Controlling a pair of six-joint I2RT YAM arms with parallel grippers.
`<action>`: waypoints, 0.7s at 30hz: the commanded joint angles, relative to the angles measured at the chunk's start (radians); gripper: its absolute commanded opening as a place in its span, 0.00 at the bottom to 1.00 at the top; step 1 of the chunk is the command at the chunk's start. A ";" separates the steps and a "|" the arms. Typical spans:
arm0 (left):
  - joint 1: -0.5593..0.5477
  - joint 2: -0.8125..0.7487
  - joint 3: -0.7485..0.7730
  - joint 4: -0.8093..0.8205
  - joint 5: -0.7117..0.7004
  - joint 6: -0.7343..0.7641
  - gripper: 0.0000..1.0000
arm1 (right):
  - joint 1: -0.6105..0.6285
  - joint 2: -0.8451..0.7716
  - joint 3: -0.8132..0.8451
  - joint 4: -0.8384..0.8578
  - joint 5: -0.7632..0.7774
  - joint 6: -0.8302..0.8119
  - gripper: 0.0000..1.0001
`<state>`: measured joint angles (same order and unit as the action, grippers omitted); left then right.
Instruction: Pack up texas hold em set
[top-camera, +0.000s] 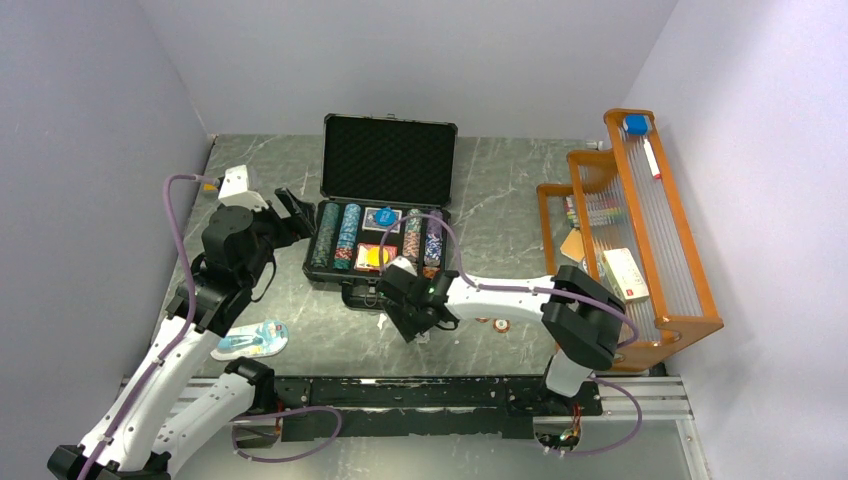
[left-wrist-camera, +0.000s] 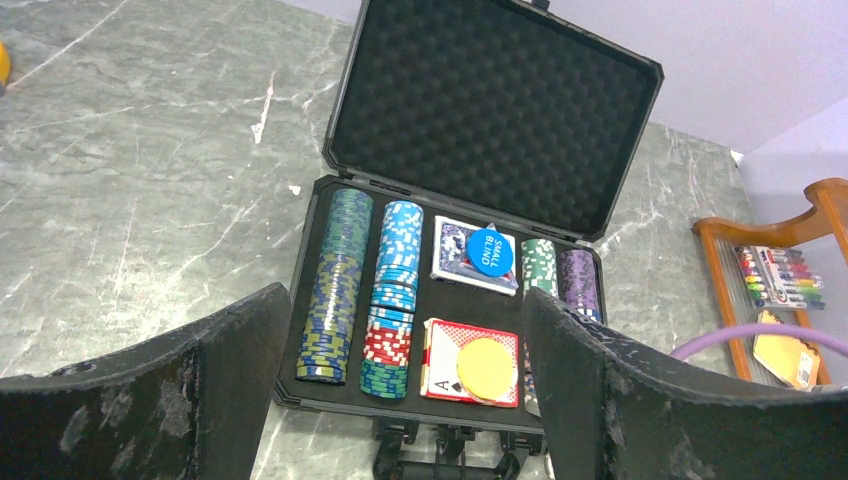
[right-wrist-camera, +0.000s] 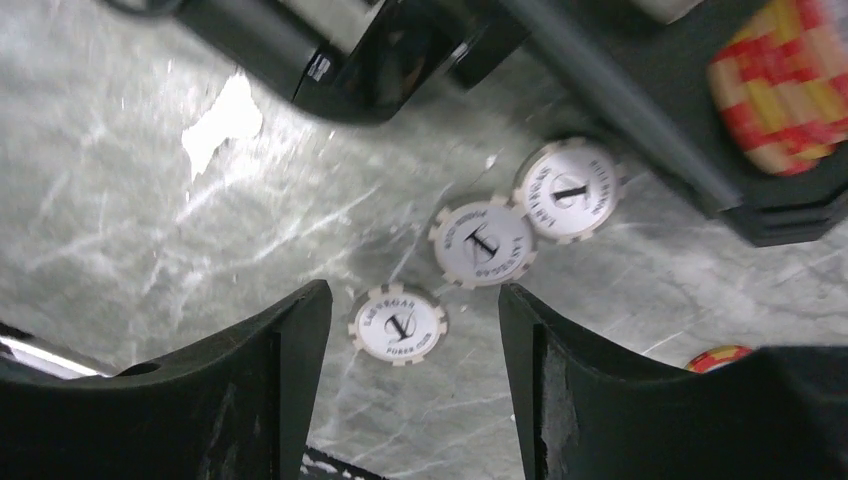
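Right gripper (right-wrist-camera: 412, 297), fingers apart, hangs over a white chip (right-wrist-camera: 398, 325), lower centre. Step: gathering loose chips; next, likely, lower and pinch.

At the left wrist view's bottom edge we lose the case handle (left-wrist-camera: 440, 465), and a finger (left-wrist-camera: 640, 400) of the left end effector (left-wrist-camera: 400, 300) covers the near ends of two chip rows (left-wrist-camera: 541, 265). In the right wrist view a red chip (right-wrist-camera: 718, 357) barely shows behind a finger (right-wrist-camera: 650, 400).
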<state>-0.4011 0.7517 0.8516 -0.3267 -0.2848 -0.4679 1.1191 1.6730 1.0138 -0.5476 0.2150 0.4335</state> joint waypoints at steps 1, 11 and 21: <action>-0.006 -0.007 -0.008 0.017 -0.002 0.002 0.90 | -0.057 0.005 0.037 -0.006 0.067 0.105 0.66; -0.005 -0.006 -0.005 0.014 -0.007 0.002 0.90 | -0.110 0.041 0.037 0.008 0.047 0.169 0.67; -0.005 -0.005 -0.007 0.012 -0.008 0.002 0.89 | -0.111 0.061 0.010 0.030 0.022 0.179 0.61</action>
<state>-0.4011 0.7517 0.8513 -0.3267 -0.2848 -0.4679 1.0073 1.7157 1.0340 -0.5392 0.2432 0.5941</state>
